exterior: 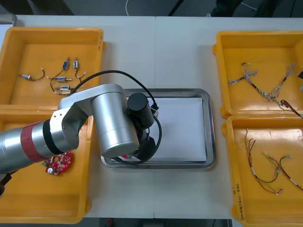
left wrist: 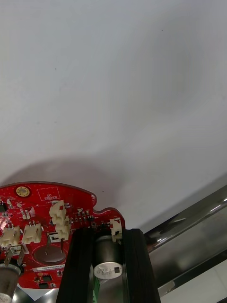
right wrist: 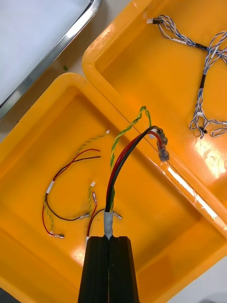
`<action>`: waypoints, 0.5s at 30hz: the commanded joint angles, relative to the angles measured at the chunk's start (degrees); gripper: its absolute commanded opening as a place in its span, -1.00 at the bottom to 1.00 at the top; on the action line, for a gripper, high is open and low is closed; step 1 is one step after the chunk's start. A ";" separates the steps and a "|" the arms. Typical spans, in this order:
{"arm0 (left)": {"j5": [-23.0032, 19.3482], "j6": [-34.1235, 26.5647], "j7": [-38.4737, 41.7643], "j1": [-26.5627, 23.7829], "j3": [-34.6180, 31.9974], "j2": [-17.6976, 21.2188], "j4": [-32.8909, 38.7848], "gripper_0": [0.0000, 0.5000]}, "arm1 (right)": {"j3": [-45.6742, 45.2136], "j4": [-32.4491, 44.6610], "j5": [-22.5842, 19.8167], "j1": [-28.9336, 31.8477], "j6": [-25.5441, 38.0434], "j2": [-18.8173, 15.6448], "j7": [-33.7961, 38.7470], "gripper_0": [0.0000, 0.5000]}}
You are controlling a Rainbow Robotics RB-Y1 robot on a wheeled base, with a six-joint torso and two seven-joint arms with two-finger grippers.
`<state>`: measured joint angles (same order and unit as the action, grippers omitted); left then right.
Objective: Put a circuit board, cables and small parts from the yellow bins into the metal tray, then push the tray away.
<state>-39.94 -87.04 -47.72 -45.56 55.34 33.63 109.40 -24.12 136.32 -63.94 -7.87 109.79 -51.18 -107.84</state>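
Four yellow bins (exterior: 19, 42) on surface (exterior: 156, 42); one metal tray (exterior: 211, 132) between. Over tray's near-left corner, left jaws grasping circuit board (left wrist: 42, 222) by edge, white tray floor just under, release likely next. One spare board (exterior: 59, 163) in near left bin. Above near right bin, right jaws clenched on red-black-yellow cable (right wrist: 125, 161); tray lies leftward. Roughly five small metal parts (exterior: 66, 64), far left bin.

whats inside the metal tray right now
A white liner and a red circuit board held by the left pincer near the metal tray rim. The left arm hides that corner from the front. The right pincer grips a cable over a yellow bin.
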 commanded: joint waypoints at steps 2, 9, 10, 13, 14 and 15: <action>1.00 1.35 3.68 -1.81 1.09 -1.46 0.55 -0.61 | 2.24 1.40 0.84 -1.71 0.21 -1.64 1.23 -1.00; 3.99 3.81 3.68 -0.05 1.09 -1.46 0.55 1.00 | 3.03 1.40 -0.04 -1.80 0.21 -1.64 1.05 -1.00; 3.99 3.81 3.77 -0.05 1.09 -1.38 0.55 1.00 | 3.11 1.40 -0.22 -1.80 0.21 -1.64 1.05 -1.00; 3.90 3.81 3.77 -0.05 1.00 -1.29 0.55 1.00 | 3.20 1.40 -0.65 -1.71 0.21 -1.64 0.87 -1.00; 3.90 3.81 3.77 -0.05 1.00 -1.20 0.73 1.00 | 3.11 1.40 -0.74 -1.71 0.21 -1.64 0.87 -1.00; 3.99 3.81 3.86 -0.14 0.83 -1.20 0.81 1.00 | 3.20 1.40 -0.83 -1.71 0.21 -1.64 1.05 -1.00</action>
<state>-36.56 -83.85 -47.71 -45.55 55.61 33.62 109.38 -21.61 136.33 -63.99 -8.14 109.80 -51.18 -107.84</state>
